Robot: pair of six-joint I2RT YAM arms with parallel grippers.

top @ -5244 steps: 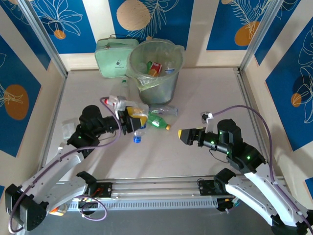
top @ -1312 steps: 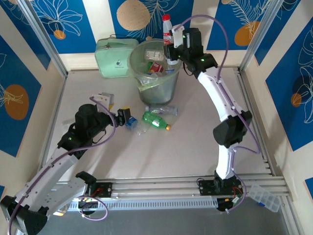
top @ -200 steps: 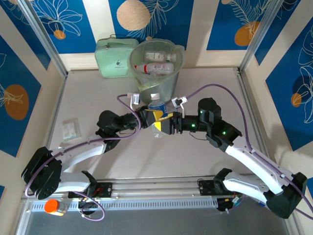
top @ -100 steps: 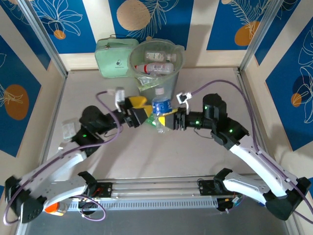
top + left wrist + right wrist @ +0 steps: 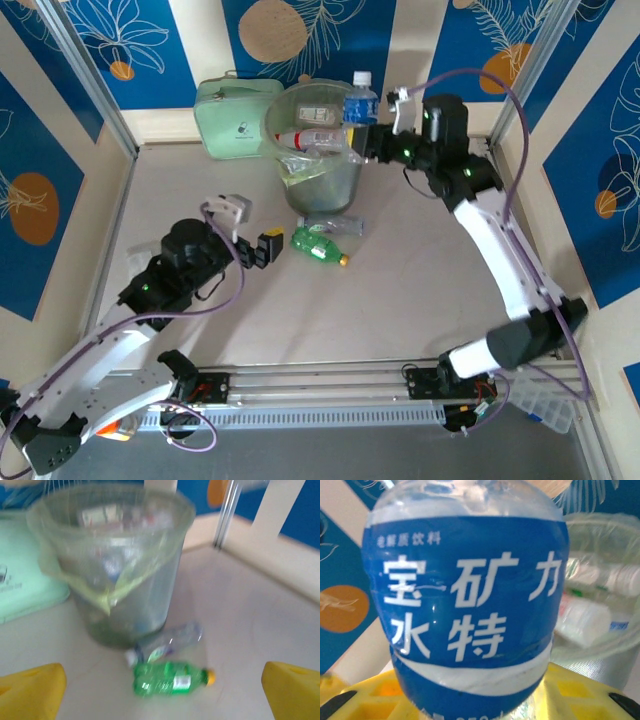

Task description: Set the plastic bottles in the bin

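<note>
- Top view: the right gripper, clenched on the blue-label bottle, is now holding it upright at the right rim of the bin, upper centre. Half a second ago it was low in front of the bin, so I judge a drop is due next.
- The left gripper, now released, is sitting back at centre-left.
- The bin is carrying several bottles. A green bottle and a clear bottle are lying on the table just in front of it.
- Left wrist: the yellow fingers are standing wide apart, grasping nothing. The green bottle and clear bottle are waiting at lower centre.
- Right wrist: the yellow pads are clamping the base of the blue-label bottle, and the bin is showing bottles at right.
</note>
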